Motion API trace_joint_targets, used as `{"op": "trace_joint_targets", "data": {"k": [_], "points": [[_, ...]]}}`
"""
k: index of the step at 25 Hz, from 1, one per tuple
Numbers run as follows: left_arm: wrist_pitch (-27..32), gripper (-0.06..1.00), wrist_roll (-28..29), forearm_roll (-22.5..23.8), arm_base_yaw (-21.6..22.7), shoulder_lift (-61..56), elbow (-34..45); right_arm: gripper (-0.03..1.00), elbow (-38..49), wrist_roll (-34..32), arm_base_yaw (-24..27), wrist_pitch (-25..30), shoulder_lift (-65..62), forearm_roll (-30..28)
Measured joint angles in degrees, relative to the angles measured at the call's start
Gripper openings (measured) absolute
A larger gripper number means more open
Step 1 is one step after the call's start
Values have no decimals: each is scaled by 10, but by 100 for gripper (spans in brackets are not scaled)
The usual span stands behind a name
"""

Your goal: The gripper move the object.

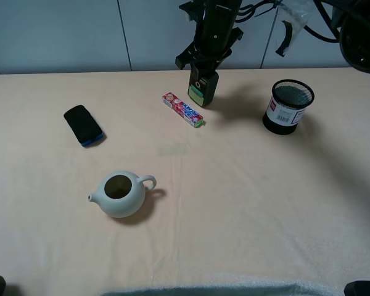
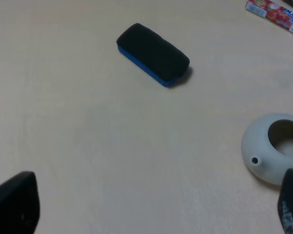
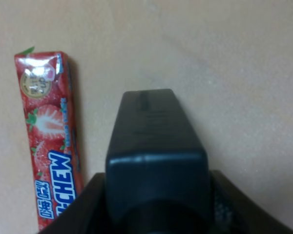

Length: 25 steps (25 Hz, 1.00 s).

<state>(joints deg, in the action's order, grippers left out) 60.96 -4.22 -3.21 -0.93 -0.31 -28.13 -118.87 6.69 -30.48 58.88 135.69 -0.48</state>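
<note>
1. Between the fingers of the right gripper stood the pump bottle, upright on the tabletop. Its green label faced the high camera.
2. The right gripper was clenched on the pump bottle. In the right wrist view its dark fingers closed in on both sides just under the black pump top.
3. Just beside the right gripper, on its left, a red strawberry candy pack lay flat. It was close to the bottle's foot, with a thin strip of tabletop between them.
4. To the right of the right gripper, and apart from it, a black mesh cup with a white label stood upright.
5. Well to the left of the right gripper a black whiteboard eraser lay flat, with a blue edge showing along its underside.
6. A white teapot sat well apart from the right gripper, to its left and nearer the front of the tabletop. Its mouth faced upward, with the handle on the side toward the right gripper.
7. The left gripper was released, its two fingertips spread wide with bare tabletop between them. The teapot was near one of those fingertips, the black eraser lay farther ahead, and a corner of the candy pack showed beyond both.
</note>
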Motion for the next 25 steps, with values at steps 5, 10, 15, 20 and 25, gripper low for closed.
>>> {"op": "trace_joint_targets", "data": {"k": [5, 10, 15, 20, 25], "points": [[0, 99, 0, 0, 0, 0, 0, 63, -2, 1, 0, -2, 0, -17], [0, 99, 0, 0, 0, 0, 0, 69, -2, 1, 0, -2, 0, -20], [0, 99, 0, 0, 0, 0, 0, 69, -2, 1, 0, -7, 0, -20], [0, 99, 0, 0, 0, 0, 0, 69, -2, 1, 0, -10, 0, -21], [0, 99, 0, 0, 0, 0, 0, 69, -2, 1, 0, -9, -5, -22]]}}
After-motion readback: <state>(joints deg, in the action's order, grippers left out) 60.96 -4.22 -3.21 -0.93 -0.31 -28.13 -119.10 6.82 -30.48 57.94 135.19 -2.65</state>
